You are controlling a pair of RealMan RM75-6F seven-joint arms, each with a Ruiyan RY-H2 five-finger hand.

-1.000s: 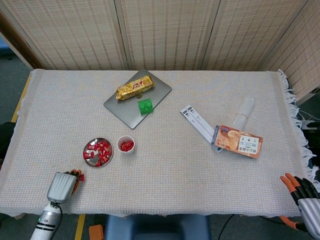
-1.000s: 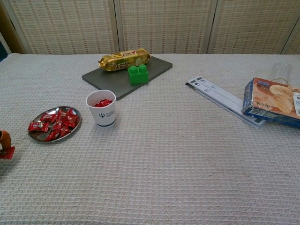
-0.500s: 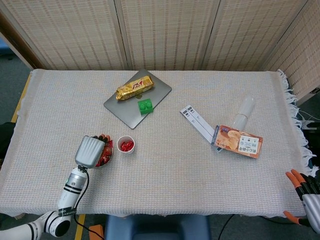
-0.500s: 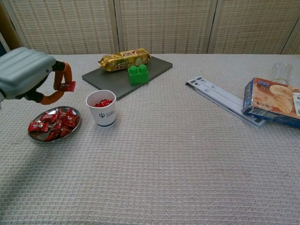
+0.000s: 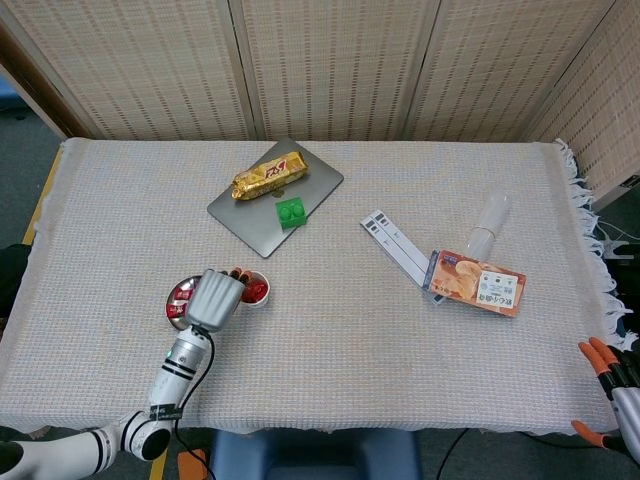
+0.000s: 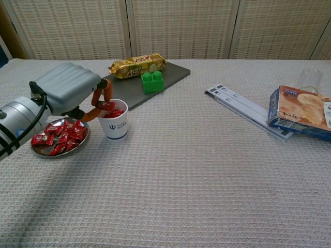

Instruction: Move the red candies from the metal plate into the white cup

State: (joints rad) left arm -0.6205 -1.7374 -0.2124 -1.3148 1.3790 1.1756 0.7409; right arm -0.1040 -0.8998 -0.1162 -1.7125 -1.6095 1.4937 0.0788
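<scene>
My left hand point(image 6: 72, 93) point(image 5: 216, 298) hovers between the metal plate point(image 6: 36, 149) point(image 5: 176, 301) and the white cup point(image 6: 116, 125) point(image 5: 258, 298). Its orange fingertips pinch one red candy point(image 6: 107, 106) just over the cup's rim. Several red candies point(image 6: 62, 135) lie on the plate, and more red candies point(image 6: 117, 113) sit inside the cup. In the head view the hand covers part of the plate and the cup's left side. My right hand point(image 5: 617, 375) shows only at the bottom right corner beyond the table edge, with its orange fingers spread and nothing in them.
Behind the cup lies a grey slab point(image 6: 140, 81) carrying a gold snack bar point(image 6: 136, 65) and a green block point(image 6: 152, 81). To the right are a white strip point(image 6: 246, 110), a cracker box point(image 6: 302, 110) and a clear glass point(image 6: 310, 80).
My left hand has carried the pinched candy from the table's front left, over the plate, to the cup's rim. The right hand has slipped lower toward the corner.
</scene>
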